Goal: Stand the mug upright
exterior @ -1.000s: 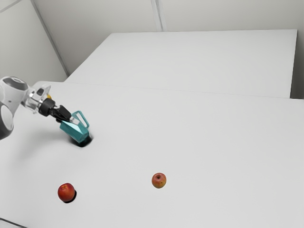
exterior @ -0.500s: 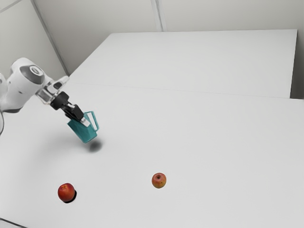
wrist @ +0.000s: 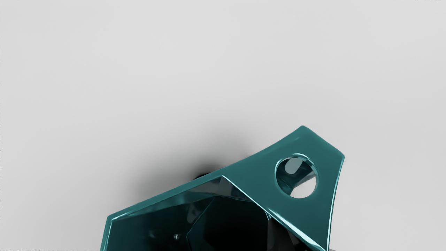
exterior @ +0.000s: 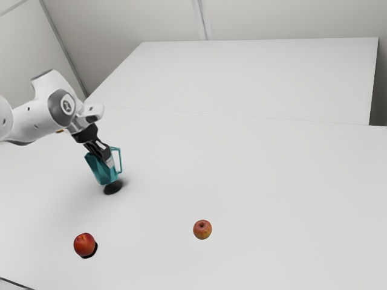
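Mug (wrist: 244, 181) is cut off at 1 wrist view edge.

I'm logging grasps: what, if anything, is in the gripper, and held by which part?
The gripper holds the teal mug by its upper side wall, close to the handle.

Teal mug (wrist: 223, 205), open mouth turned toward the camera, angular rim near, faceted inner walls running down to a very dark far end. Off one side of the mouth, a broad flat corner piece (wrist: 258, 174) pierced by a round hole (wrist: 296, 176); more teal and some pale surface seen through it. Dark shape (wrist: 278, 235) just inside the rim there, possibly a fingertip, too murky to say. Far beyond, pale table (wrist: 174, 69) with soft shadow (wrist: 216, 143).
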{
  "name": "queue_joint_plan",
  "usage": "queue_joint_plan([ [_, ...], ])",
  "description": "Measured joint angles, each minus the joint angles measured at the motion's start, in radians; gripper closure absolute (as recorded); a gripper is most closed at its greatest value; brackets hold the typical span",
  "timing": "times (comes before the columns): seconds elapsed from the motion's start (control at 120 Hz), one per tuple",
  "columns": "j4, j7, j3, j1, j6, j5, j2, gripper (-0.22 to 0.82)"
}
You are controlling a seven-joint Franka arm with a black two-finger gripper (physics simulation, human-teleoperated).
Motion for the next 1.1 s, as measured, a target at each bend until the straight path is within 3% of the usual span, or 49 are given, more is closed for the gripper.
queue_joint_plan([
  [0.492, -0.267, -0.205, 0.063, -0.167, 0.338, 0.14, -0.174, 0.79],
  [0.725, -0.321, -0.281, 0.074, -0.179, 0.433, 0.159, -0.172, 0.79],
  [1.1, -0.322, -0.354, 0.094, -0.202, 0.473, 0.161, -0.12, 0.79],
])
